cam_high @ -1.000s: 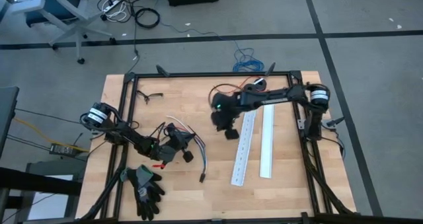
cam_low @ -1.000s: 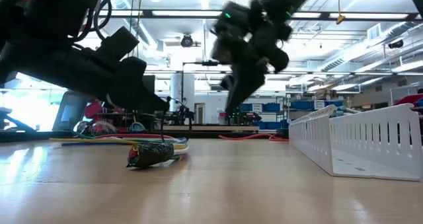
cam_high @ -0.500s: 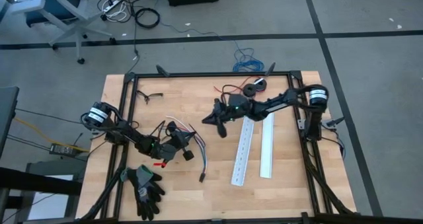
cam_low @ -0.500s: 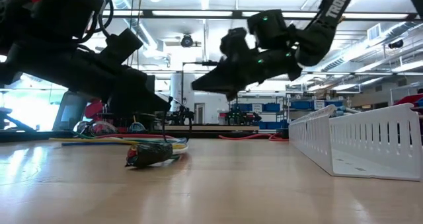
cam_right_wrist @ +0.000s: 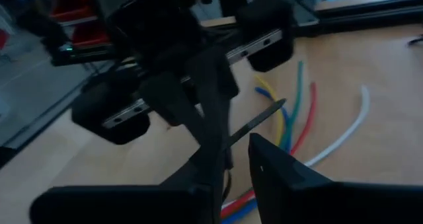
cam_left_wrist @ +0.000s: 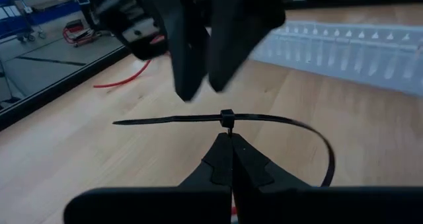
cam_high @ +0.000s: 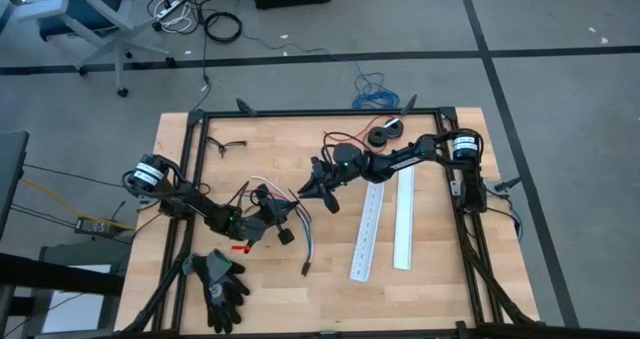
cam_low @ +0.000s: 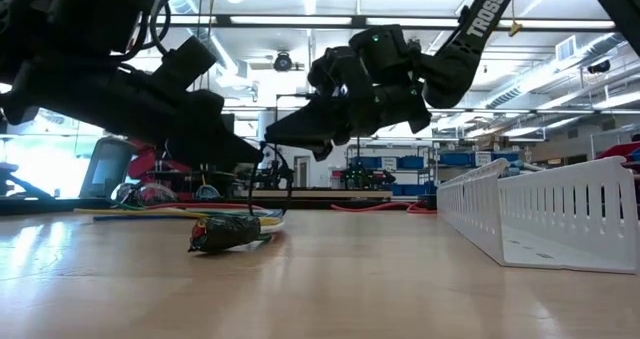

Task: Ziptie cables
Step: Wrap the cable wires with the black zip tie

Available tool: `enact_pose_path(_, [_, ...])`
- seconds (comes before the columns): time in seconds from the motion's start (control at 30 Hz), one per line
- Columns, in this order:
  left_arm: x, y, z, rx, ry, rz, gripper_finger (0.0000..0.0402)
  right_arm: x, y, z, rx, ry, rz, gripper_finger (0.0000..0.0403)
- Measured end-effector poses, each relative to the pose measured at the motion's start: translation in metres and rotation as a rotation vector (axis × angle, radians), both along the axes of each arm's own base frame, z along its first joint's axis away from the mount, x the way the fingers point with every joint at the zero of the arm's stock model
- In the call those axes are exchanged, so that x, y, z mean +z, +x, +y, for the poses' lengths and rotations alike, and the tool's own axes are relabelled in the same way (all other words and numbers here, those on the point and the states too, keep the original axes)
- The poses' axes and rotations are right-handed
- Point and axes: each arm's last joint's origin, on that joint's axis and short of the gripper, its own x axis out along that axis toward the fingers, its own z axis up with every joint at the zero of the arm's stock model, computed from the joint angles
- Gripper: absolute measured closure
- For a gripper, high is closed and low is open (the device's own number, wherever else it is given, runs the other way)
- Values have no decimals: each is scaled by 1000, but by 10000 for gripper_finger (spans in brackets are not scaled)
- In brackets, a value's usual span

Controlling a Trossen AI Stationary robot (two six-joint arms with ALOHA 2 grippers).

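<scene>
The cables [cam_high: 303, 234] lie on the wooden table with their dark joined end [cam_low: 226, 232] toward the near edge. The coloured wires [cam_right_wrist: 291, 121] fan out under both grippers. My left gripper [cam_left_wrist: 229, 145] hovers above them, shut on a black zip tie [cam_left_wrist: 165, 120]. My right gripper [cam_right_wrist: 239, 159] faces it, nearly level, and is open. Its fingertips [cam_left_wrist: 189, 85] stand just beyond the tie's strap. The tie's free tip [cam_right_wrist: 274, 109] shows in line with the gap between them; whether it touches them I cannot tell. My left gripper pinches the zip tie just under its small square head [cam_left_wrist: 227, 116], at the very ends of its two shut fingers. The fingers lie nearly level and across the strap. The tie is lifted clear of the table. One end sticks out straight [cam_left_wrist: 132, 122] and the other curves down [cam_left_wrist: 325, 151].
Two white slotted cable ducts [cam_high: 370, 229] lie right of centre. A black spool with red wire [cam_high: 381, 134] sits at the far edge, and black gloves [cam_high: 220, 279] at the near left. A blue wire coil [cam_high: 370, 89] lies on the floor beyond the table frame [cam_high: 320, 112].
My right gripper has swung from pointing down near the ducts to nearly level. It has risen and gone toward the table's left until its fingertips face the left gripper's zip tie. The left gripper and the cables have stayed in place.
</scene>
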Motion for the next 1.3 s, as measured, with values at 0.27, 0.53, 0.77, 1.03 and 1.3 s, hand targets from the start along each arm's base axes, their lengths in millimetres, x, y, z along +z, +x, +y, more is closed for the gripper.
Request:
enact_pose_path(0.27, [0,0,0,-11,33,21,401,-3,-1,2,42,26,36,316])
enact_pose_path(0.53, [0,0,1,-27,84,54,401,5,5,1,94,65,55,322])
enact_pose_path(0.77, [0,0,1,-27,85,55,401,17,16,-3,77,75,101,325])
enact_pose_path(1.03, [0,0,1,-27,85,55,401,16,20,-5,45,81,163,325])
enact_pose_path(1.3, [0,1,1,-31,103,66,401,17,21,-2,78,111,149,325])
